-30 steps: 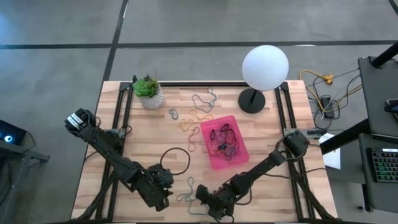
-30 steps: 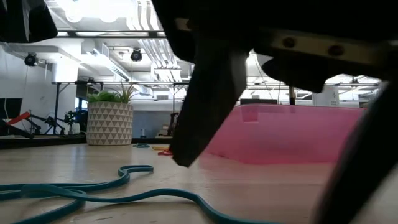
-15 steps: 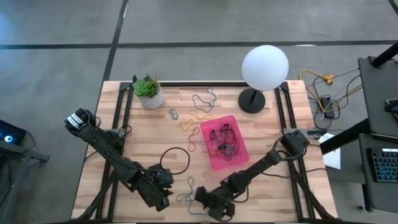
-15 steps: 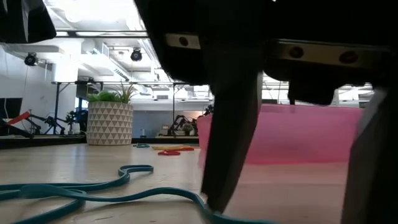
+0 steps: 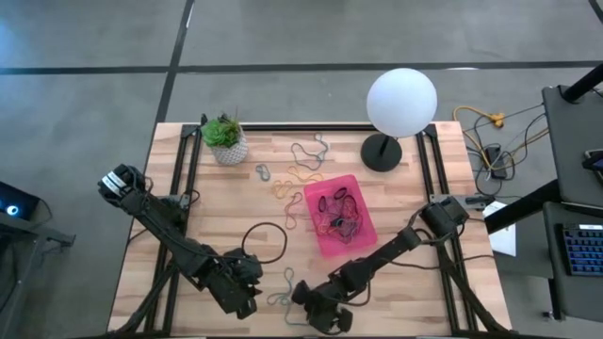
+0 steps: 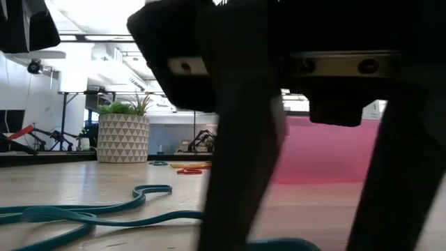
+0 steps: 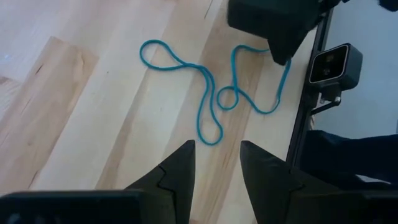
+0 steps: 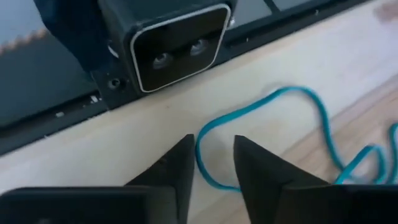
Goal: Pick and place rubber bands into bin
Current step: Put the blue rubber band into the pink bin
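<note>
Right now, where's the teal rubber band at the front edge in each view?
High: teal rubber band between both grippers, front edge.
Low: across the foreground.
Left wrist: squiggle ahead of the fingers.
Right wrist: loop running between the fingers.
Shared landmark: right gripper.

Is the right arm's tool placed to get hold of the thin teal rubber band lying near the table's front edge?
Probably yes: the right tool sits low over the thin teal rubber band, a strand running between its fingers. The left tool waits nearby.
</note>
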